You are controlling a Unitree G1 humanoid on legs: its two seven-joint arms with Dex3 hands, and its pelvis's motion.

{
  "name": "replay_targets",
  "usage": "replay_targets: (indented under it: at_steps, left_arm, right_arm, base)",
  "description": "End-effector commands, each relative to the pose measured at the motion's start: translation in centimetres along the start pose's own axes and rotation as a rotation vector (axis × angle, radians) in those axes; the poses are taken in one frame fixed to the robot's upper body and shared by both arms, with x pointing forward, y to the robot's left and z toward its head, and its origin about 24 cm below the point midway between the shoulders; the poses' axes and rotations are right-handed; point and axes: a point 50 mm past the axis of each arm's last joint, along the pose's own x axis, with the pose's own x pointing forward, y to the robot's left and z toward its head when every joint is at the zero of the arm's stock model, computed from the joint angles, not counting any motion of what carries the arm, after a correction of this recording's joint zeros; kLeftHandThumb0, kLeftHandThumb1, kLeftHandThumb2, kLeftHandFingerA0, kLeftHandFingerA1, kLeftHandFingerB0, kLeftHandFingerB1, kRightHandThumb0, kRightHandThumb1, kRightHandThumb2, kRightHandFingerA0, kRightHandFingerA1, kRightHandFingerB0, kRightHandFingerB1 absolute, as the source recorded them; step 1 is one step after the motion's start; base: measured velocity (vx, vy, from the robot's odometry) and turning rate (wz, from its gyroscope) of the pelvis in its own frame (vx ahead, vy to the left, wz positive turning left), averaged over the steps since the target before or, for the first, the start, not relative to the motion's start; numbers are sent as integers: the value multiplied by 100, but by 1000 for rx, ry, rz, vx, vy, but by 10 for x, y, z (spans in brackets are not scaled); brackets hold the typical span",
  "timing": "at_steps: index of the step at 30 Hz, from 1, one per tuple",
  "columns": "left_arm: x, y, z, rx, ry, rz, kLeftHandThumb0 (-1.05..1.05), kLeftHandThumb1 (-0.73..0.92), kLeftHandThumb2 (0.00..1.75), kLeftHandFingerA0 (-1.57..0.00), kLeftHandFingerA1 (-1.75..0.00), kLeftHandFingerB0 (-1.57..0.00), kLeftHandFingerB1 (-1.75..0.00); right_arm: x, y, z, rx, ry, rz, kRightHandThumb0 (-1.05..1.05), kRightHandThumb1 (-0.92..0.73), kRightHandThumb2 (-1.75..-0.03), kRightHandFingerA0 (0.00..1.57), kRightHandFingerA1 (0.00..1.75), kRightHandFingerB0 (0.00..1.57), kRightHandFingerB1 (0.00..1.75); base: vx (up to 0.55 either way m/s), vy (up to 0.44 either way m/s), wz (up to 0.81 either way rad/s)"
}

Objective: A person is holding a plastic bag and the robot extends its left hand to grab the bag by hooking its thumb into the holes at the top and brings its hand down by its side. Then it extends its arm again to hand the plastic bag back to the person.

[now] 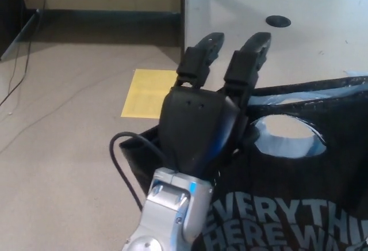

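A yellow sheet of paper (148, 92) lies flat on the beige carpet (63, 136) at mid-left. A thin cable (23, 67) trails across the carpet at the far left. To the right stands a pale desk (299, 49) with a round dark hole (278, 21) in its top.
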Motion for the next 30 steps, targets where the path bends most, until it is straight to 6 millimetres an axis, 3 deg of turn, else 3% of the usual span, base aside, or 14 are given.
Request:
replay_targets:
  at_steps: [1, 19, 30]
  left_arm:
    - [6, 2, 4, 12, 17, 56, -66, 44, 75, -16, -44, -5, -32]
    - [19, 9, 22, -25, -28, 151, -65, 46, 74, -24, -43, -10, -36]
    - [33, -12, 29, -34, -19, 118, -63, 45, 75, -30, -46, -18, -39]
  right_arm:
    - [-2, -8, -4, -17, 14, -19, -52, -54, -86, 32, 49, 28, 46]
    - [0, -9, -1, -18, 19, -17, -53, -54, -86, 31, 49, 28, 46]
    - [-3, -4, -5, 3, 17, -5, -52, -55, -87, 32, 49, 28, 46]
  base:
    - [0, 0, 0]
    - [0, 0, 0]
    - [0, 0, 0]
